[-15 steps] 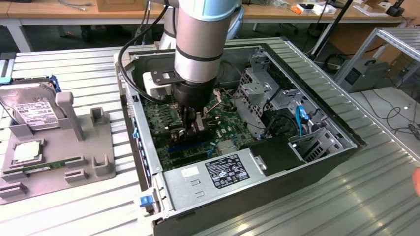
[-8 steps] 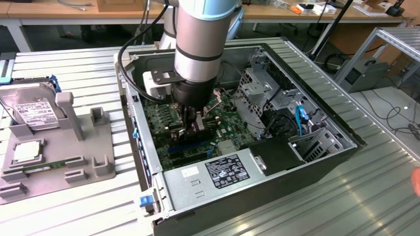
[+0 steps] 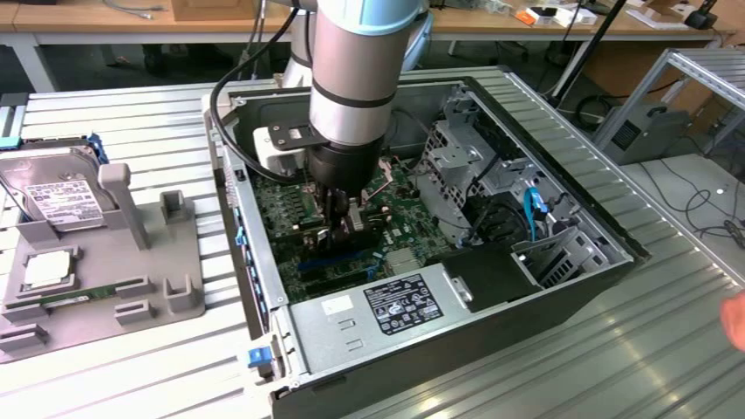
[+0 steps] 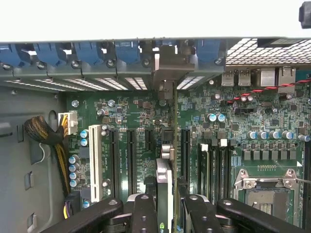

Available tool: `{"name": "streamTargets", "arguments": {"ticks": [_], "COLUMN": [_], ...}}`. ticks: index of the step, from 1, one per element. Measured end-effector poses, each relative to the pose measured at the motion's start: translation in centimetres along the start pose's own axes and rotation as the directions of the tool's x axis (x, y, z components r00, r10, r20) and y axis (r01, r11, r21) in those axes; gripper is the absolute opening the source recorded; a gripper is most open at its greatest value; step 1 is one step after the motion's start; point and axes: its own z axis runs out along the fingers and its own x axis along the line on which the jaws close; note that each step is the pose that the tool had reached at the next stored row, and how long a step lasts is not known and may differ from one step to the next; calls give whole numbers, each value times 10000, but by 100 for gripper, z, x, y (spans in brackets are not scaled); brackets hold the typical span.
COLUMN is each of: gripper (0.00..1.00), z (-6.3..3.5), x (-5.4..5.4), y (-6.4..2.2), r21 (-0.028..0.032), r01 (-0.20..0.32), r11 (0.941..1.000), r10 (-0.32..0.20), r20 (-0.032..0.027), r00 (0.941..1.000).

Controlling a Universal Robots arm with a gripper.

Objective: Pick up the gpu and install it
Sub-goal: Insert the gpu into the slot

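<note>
The gpu (image 4: 164,180) appears edge-on as a thin card standing upright over the green motherboard (image 4: 131,116), between black expansion slots (image 4: 131,160). Its silver bracket (image 4: 165,65) reaches the rear slot openings of the case. My gripper (image 4: 167,208) is shut on the card, one black finger (image 4: 144,211) on each side. In the exterior view the gripper (image 3: 345,223) hangs straight down inside the open computer case (image 3: 250,262), with the gpu (image 3: 352,234) low over the board.
A power supply (image 3: 385,305) and drive cage (image 3: 460,166) flank the arm inside the case. On the exterior view's left, a grey fixture (image 3: 140,262) carries a hard drive (image 3: 52,188) and a memory stick (image 3: 70,301). A hand (image 3: 735,319) shows at the right edge.
</note>
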Motion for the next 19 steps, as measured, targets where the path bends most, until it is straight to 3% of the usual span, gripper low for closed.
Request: {"name": "streamTargets", "arguments": {"ticks": [3, 7, 19], "gripper": [27, 27, 27], "z": [4, 20, 35], "x": [0, -2, -3], "y": [0, 0, -1], "r21": [-2, 0, 0], "r01": [3, 3, 4], "r11": [10000, 10000, 10000], "r10": [-3, -3, -4], "r20": [10, 75, 74], "r00": [10000, 10000, 10000]}}
